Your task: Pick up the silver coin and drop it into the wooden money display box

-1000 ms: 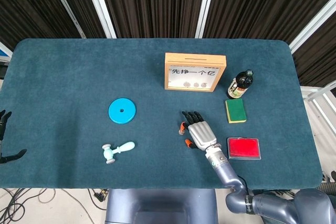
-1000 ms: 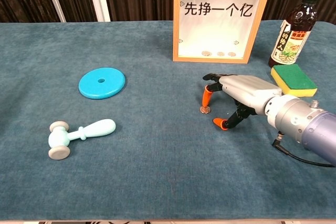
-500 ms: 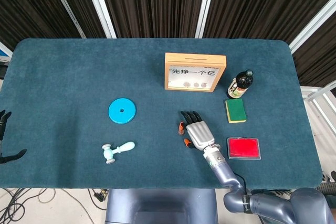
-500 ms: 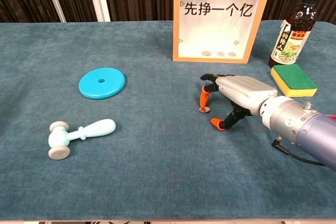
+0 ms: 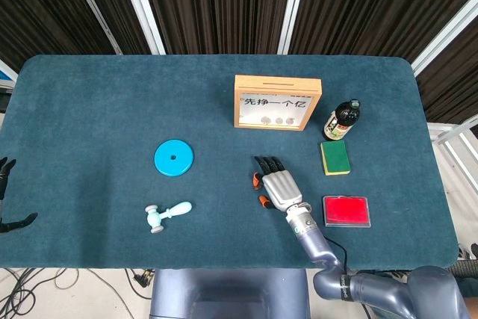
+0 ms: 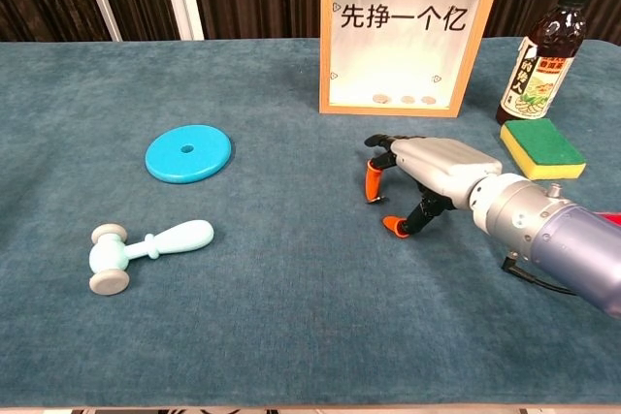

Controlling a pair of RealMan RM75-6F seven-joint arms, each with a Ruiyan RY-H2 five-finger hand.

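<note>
Orange-tipped fingers (image 6: 370, 181) of the robot's grey right hand (image 6: 427, 172) are curled down on the dark blue cloth table (image 6: 291, 278), and the hand has slid a little to the left since a moment ago. The small silver coin that lay just under the front fingertip no longer shows (I cannot tell if it is pinched or only hidden under that fingertip), so the pick-up may be starting, and the wooden money display box with a glass front (image 6: 411, 33) stands just past the fingertips, waiting. The black left hand (image 5: 6, 192) rests far off at the table edge, its fingers apart and holding nothing.
</note>
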